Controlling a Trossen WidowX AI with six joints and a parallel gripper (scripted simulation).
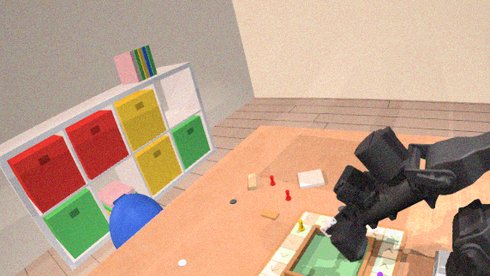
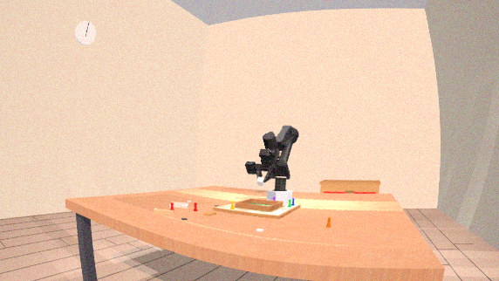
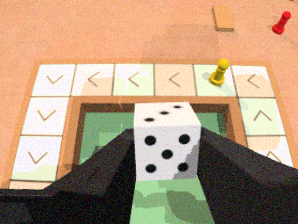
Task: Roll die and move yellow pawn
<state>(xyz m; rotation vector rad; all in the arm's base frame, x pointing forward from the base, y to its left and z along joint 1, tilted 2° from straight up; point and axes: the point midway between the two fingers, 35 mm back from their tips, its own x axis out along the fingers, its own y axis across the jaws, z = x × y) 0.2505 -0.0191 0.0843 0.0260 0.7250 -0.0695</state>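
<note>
My gripper point(image 1: 333, 228) point(image 2: 260, 176) point(image 3: 164, 136) is shut on the white die point(image 1: 328, 225) point(image 2: 260, 181) point(image 3: 166, 152) and holds it in the air over the tray area. In the wrist view, five pips face the camera and three show on the upper face. The green-floored tray point(image 1: 301, 249) point(image 2: 250, 207) point(image 3: 107, 100) has brown walls and sits inside the ring of arrow squares on the board point(image 1: 278, 255) point(image 2: 262, 213) point(image 3: 134, 89). My yellow pawn point(image 1: 301, 225) point(image 2: 232, 205) point(image 3: 219, 75) stands upright on a pale green square in the far row, second from the right in the wrist view.
Two red pawns point(image 1: 272, 181) point(image 1: 288, 195) stand beyond the board, near a white block point(image 1: 311, 179) and a flat wooden piece point(image 1: 270, 213) point(image 3: 223, 18). Green point(image 2: 290, 203) and blue point(image 2: 293, 202) pawns stand at the board's right. An orange pawn point(image 2: 329, 222) stands apart.
</note>
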